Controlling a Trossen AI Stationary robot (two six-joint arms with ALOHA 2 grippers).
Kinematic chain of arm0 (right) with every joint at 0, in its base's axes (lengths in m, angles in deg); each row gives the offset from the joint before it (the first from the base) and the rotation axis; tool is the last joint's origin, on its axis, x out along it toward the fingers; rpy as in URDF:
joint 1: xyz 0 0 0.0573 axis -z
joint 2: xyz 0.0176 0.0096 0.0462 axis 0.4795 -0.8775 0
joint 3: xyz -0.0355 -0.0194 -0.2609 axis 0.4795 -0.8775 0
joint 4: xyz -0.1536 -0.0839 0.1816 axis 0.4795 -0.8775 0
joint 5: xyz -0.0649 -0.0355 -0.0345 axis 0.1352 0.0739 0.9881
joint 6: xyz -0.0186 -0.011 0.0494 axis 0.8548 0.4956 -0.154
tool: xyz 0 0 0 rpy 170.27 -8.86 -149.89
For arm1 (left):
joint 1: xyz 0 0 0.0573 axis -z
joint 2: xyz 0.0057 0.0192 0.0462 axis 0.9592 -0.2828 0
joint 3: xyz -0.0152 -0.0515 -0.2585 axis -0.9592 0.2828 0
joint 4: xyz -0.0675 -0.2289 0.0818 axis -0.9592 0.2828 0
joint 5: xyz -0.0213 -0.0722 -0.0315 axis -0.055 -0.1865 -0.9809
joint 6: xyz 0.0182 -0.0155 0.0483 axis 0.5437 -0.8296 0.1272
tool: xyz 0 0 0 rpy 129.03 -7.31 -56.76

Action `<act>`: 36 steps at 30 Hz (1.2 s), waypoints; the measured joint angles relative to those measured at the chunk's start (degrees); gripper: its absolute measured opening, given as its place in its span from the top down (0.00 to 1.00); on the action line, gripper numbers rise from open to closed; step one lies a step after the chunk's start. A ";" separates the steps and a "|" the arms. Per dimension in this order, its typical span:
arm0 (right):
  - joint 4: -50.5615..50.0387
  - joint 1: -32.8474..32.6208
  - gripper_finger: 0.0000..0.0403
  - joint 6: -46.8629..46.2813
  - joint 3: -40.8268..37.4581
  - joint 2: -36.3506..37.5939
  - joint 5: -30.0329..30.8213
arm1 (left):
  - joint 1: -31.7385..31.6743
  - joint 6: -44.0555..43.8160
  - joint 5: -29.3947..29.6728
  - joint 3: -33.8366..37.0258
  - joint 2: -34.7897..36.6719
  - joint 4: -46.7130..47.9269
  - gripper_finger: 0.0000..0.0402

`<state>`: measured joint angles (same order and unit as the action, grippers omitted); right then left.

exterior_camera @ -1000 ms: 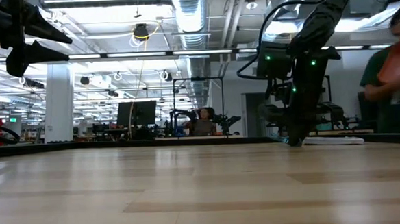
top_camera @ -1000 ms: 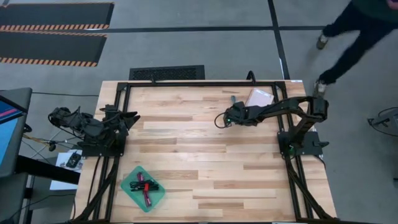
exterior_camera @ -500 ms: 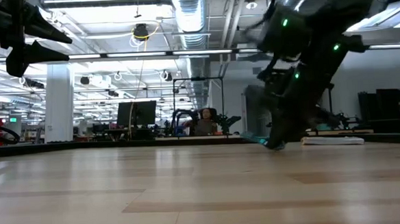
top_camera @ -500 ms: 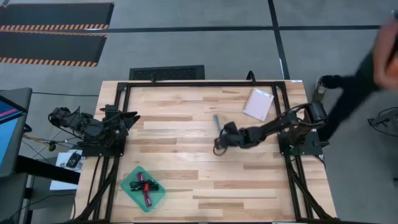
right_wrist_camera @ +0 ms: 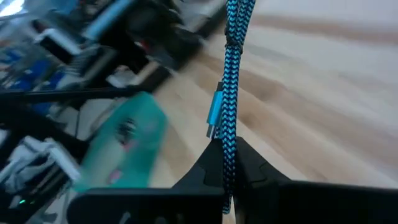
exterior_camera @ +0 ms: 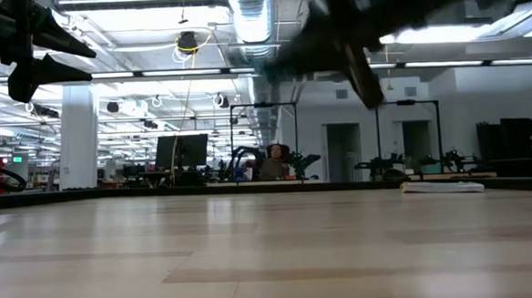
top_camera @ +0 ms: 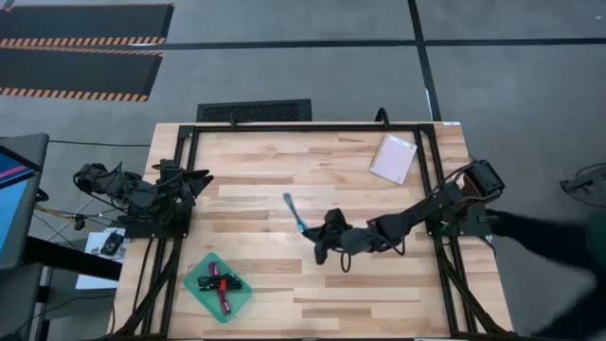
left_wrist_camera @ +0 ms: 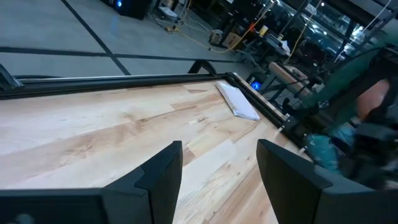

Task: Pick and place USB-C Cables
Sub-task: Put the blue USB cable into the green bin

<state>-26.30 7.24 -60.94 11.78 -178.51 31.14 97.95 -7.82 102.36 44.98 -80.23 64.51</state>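
My right gripper (top_camera: 313, 237) is over the middle of the table, shut on a teal braided USB-C cable (top_camera: 294, 212) that sticks out of it toward the table's far left. A green tray (top_camera: 202, 290) lies at the near left and holds a magenta cable (top_camera: 214, 281) and black ones (top_camera: 230, 282). In the right wrist view the teal cable (right_wrist_camera: 232, 81) runs away from the fingers, with the tray (right_wrist_camera: 121, 149) to the left of it. My left gripper (left_wrist_camera: 219, 147) is open and waits at the left edge. My right gripper pinches the teal cable between its two fingers at one end of the bundle (right_wrist_camera: 226, 167), with a metal plug (right_wrist_camera: 214, 112) just beyond the fingers. The fingers lie along the cable. The cable is lifted clear of the table and points out ahead of the fingers.
A flat white-pink packet (top_camera: 393, 158) lies at the far right of the table, seen also in the left wrist view as the packet (left_wrist_camera: 238, 102). A black frame (top_camera: 303, 127) borders the tabletop. A blurred person (top_camera: 559, 237) is beside the right edge.
My right gripper has carried the teal cable from the far right, next to the packet, toward the table's near left and the tray. It has risen off the table while doing so. A person has walked past the right side.
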 joint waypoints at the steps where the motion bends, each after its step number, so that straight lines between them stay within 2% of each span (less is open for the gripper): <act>1: -0.26 -0.34 0.97 2.08 1.83 -0.11 0.16 | 0.01 -0.02 0.00 0.00 0.00 0.00 0.52; 7: -4.27 -1.55 0.97 11.00 11.19 -1.49 0.22 | 0.02 0.59 -0.04 -0.02 -0.02 0.09 0.52; 15: -5.11 -2.11 0.97 16.98 16.48 -1.49 0.48 | 0.01 1.09 -0.07 -0.02 -0.02 0.03 0.52; 36: -6.42 -2.44 0.97 16.35 17.07 -1.46 0.24 | 0.01 1.99 -0.38 -0.02 -0.02 1.90 0.52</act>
<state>-32.73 4.80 -44.60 28.86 -179.97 31.39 97.96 -5.83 101.98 44.95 -80.25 66.41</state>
